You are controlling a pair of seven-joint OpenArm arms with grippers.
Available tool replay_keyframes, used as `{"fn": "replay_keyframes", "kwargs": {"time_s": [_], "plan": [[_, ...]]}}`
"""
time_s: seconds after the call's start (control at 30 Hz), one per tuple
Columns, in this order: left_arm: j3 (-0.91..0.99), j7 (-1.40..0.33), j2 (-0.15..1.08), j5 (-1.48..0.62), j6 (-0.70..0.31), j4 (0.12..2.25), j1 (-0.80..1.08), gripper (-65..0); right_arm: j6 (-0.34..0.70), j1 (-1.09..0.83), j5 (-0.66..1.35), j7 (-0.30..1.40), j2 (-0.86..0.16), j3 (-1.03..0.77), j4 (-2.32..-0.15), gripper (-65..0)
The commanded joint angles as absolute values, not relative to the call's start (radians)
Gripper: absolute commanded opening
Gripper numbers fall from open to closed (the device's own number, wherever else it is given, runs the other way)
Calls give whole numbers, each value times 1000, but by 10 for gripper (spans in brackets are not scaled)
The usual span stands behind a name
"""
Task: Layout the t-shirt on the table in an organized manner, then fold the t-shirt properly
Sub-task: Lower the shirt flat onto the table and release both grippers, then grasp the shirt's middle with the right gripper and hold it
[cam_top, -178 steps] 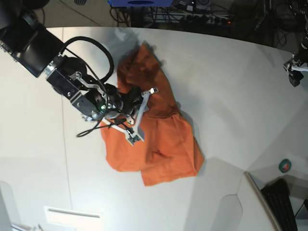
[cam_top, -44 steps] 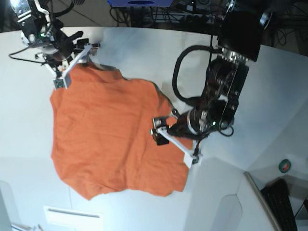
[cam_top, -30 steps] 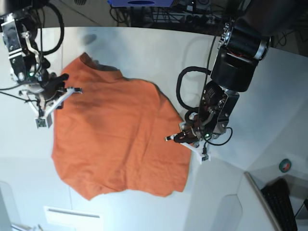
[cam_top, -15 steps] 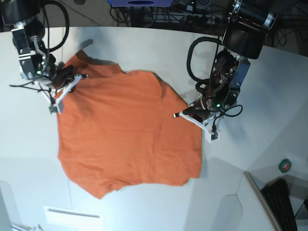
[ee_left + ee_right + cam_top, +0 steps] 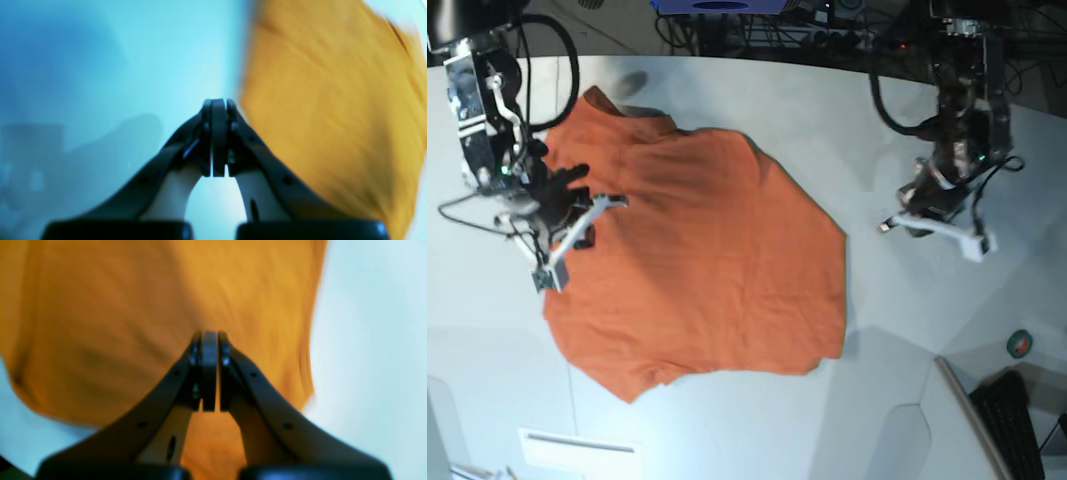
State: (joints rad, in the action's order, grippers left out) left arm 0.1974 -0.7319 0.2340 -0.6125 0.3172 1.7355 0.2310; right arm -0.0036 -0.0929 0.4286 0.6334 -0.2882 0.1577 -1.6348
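The orange t-shirt lies spread out and mostly flat on the white table; its neck tag does not show. My right gripper is over the shirt's left edge. In the right wrist view it is shut with nothing between the jaws, above the cloth. My left gripper is over bare table, a little to the right of the shirt's right edge. In the left wrist view it is shut and empty, with the shirt beside it.
A green tape roll and a dark keyboard are at the lower right, past a raised white panel. Cables and equipment run along the far edge. A thin dark seam runs down the left of the table.
My left gripper has left the shirt's right edge and moved right and up over bare table. My right gripper has moved down along the shirt's left side. The shirt lies wider.
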Motion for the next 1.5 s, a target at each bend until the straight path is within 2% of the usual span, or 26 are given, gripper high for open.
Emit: {"fn": "replay_keyframes", "kwargs": {"time_s": [0.0, 0.1, 0.23, 0.37, 0.5, 0.8, 1.0, 1.07, 1.33, 1.47], "plan": [[257, -728, 237, -618, 311, 1771, 259, -650, 27, -27, 432, 602, -278, 173, -1627, -650], [444, -731, 239, -616, 305, 1811, 354, -650, 96, 134, 430, 607, -242, 260, -1501, -650], [680, -731, 232, -616, 188, 1813, 437, -650, 117, 320, 430, 631, -154, 415, -1254, -650], [854, -731, 229, -616, 127, 1813, 475, -650, 117, 407, 429, 630, -76, 456, -1040, -650], [972, -731, 229, -611, 59, 1805, 481, -650, 117, 406, 429, 630, -59, 460, -915, -650], [1040, -731, 237, -611, 48, 1705, 470, -650, 116, 206, 429, 630, -150, 455, -963, -650], [1038, -731, 228, -613, 47, 1699, 447, -650, 111, -2, 429, 585, -259, 453, -1178, -650], [1038, -731, 228, -615, 47, 1695, 444, -650, 71, -35, 429, 582, -285, 453, -1221, -650], [1038, -731, 229, -611, 47, 1692, 447, -650, -22, -68, 433, 608, -326, 453, -1497, -650], [1043, -731, 229, -611, 47, 1692, 452, -650, -21, 25, 435, 630, -274, 460, -1543, -650]]}}
